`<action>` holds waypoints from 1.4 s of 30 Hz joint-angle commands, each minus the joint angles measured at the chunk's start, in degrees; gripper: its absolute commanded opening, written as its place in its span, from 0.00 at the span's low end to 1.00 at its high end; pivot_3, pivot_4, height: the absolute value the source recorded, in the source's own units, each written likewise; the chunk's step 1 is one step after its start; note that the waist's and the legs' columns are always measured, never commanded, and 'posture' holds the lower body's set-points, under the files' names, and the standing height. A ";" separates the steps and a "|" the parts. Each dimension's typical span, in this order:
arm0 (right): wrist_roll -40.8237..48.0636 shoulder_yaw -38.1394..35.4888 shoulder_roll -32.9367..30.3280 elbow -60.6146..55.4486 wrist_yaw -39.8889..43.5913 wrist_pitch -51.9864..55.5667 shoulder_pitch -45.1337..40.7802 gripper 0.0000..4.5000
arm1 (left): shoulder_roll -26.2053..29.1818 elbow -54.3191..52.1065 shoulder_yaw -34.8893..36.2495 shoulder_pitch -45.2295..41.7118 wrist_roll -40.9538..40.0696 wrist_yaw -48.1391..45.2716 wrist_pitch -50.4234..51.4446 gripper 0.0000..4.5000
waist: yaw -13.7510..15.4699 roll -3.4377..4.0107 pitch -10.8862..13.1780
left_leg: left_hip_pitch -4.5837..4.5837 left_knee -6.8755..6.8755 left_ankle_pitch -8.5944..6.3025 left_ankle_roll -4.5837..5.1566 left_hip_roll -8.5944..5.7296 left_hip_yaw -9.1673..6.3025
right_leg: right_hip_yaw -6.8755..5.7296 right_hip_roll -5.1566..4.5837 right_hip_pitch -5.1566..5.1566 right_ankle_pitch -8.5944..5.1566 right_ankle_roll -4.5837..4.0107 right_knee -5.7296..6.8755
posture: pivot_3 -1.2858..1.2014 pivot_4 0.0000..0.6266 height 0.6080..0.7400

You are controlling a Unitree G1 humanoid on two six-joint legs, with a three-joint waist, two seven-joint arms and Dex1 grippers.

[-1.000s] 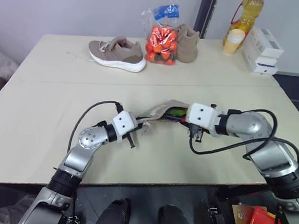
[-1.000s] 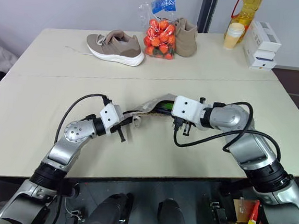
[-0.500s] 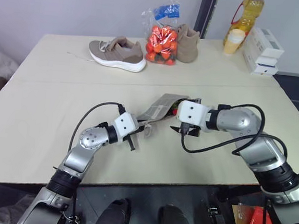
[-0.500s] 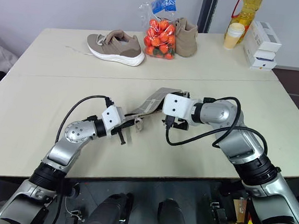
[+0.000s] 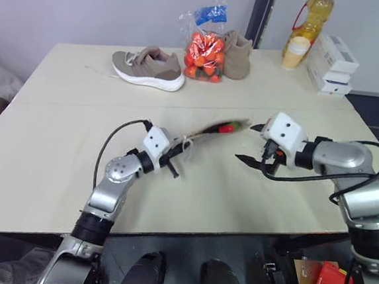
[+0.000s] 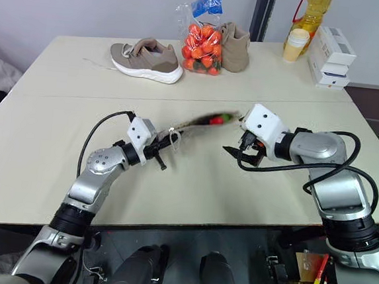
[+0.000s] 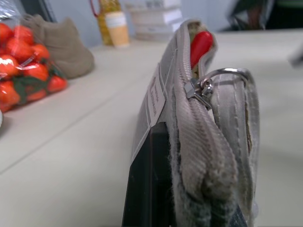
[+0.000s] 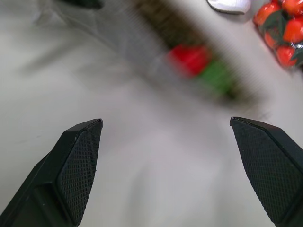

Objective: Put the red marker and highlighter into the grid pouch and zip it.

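You're looking at a beige table. At its centre your left gripper is clenching the grid pouch, lifting it, red marker and highlighter peeking out. At three o'clock, your right gripper is gaping, released. Sneaker sitting at twelve.

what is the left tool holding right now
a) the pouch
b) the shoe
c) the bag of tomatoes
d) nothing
a: the left tool is shut on one end of the pouch, lifted off the table, with the red marker showing at its open end.
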 commanded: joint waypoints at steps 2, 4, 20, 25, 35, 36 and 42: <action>5.54 -3.45 4.91 -5.91 -4.51 5.47 1.50 0.99 | -3.43 0.63 2.42 -2.20 -3.56 2.68 2.62 0.00 | -0.10 0.00 0.00 | 0.00 -0.01 0.00 0.00 0.01 0.00 | 0.01 0.01 -0.01 0.00 0.00 0.00 | 0.52 0.24 1.00; 7.18 -3.70 8.21 -7.29 -7.57 8.04 2.11 0.99 | -4.86 1.05 3.43 -3.30 -5.95 2.92 4.99 0.00 | -0.02 -0.01 0.00 | 0.00 0.00 0.00 0.00 0.01 -0.01 | 0.00 0.01 -0.01 0.00 0.00 0.00 | 0.52 0.24 1.00; 8.43 3.71 24.29 -8.85 -25.26 15.71 2.66 0.99 | -6.12 2.57 3.11 -7.12 -13.17 -1.38 20.87 0.00 | -0.11 -0.03 -0.02 | 0.01 0.07 0.01 -0.01 -0.02 -0.02 | 0.00 0.05 0.00 0.00 0.00 0.07 | 0.52 0.24 1.00; 10.33 2.96 26.83 -8.68 -27.51 18.27 1.64 0.59 | -6.18 1.91 2.52 -6.85 -12.72 -1.23 21.26 0.00 | -0.16 -0.02 -0.02 | 0.01 0.06 0.01 -0.01 -0.01 -0.03 | 0.00 0.05 0.00 0.01 0.00 0.08 | 0.52 0.24 1.00; 11.25 0.99 26.10 -10.15 -30.12 19.98 1.24 0.00 | -3.73 0.45 2.85 -5.44 -10.03 -0.18 18.01 0.00 | -0.24 -0.02 -0.02 | 0.01 0.05 0.01 -0.02 -0.01 -0.02 | 0.02 0.05 -0.02 0.01 0.00 0.08 | 0.52 0.24 1.00; 11.38 0.21 25.09 -10.45 -29.90 20.07 1.03 0.00 | -3.31 0.76 3.06 -5.46 -9.48 0.06 17.00 0.00 | -0.24 -0.02 -0.02 | 0.01 0.04 0.01 -0.02 -0.01 -0.02 | 0.02 0.06 -0.02 0.01 0.00 0.08 | 0.52 0.24 1.00; 10.14 -4.44 16.24 -8.96 -29.10 18.22 -1.61 0.00 | 1.84 2.88 3.40 -5.06 -5.77 -1.61 10.96 0.00 | -0.18 -0.02 -0.02 | 0.02 -0.01 0.01 -0.02 0.00 -0.01 | 0.02 0.06 -0.04 0.00 0.00 0.07 | 0.52 0.24 1.00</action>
